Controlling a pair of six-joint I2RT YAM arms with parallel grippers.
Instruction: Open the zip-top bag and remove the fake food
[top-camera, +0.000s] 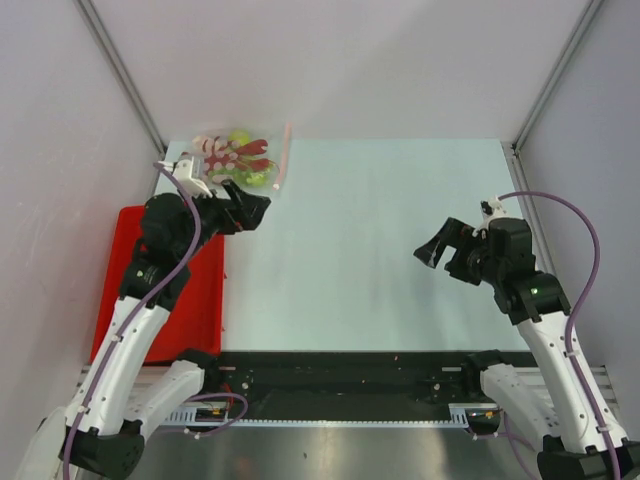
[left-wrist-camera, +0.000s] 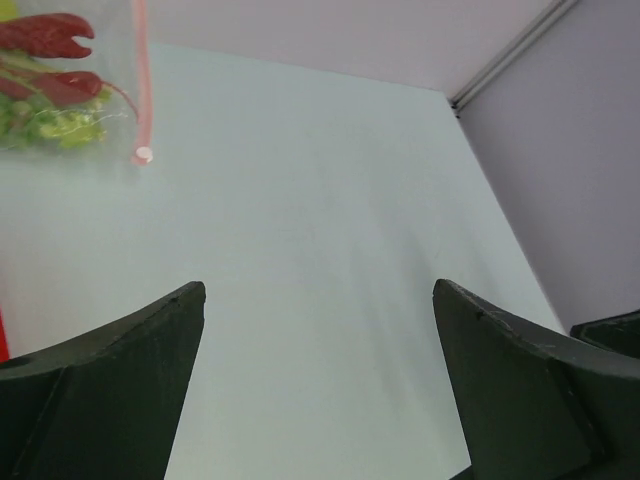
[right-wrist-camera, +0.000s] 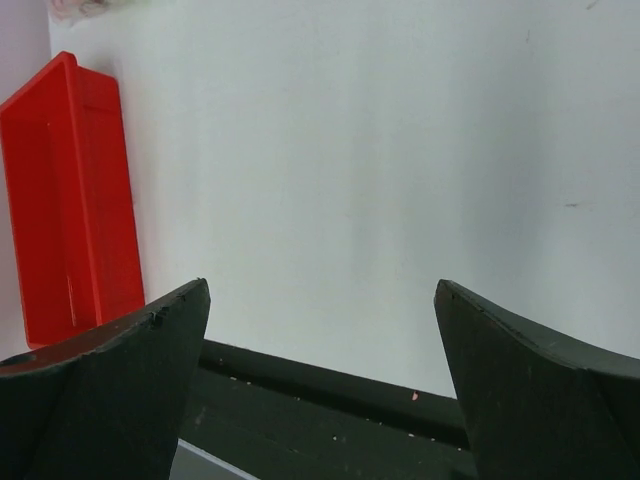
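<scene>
left pincer (top-camera: 252, 210) spread, empty, above surface (top-camera: 380, 230). right pincer (top-camera: 432, 252) spread too, well apart. zip-top bag (top-camera: 243, 160) just beyond left pincer, fake food (top-camera: 232, 155) inside. step: approach, likely. next: pinch bag mouth, second pincer pulls zip open.

The clear zip-top bag (top-camera: 243, 160) lies flat in the table's (top-camera: 380, 230) far-left corner, its pink zip strip (top-camera: 286, 150) on the right side, with a red lobster (top-camera: 232, 152) and green grapes (top-camera: 247, 173) inside.
</scene>
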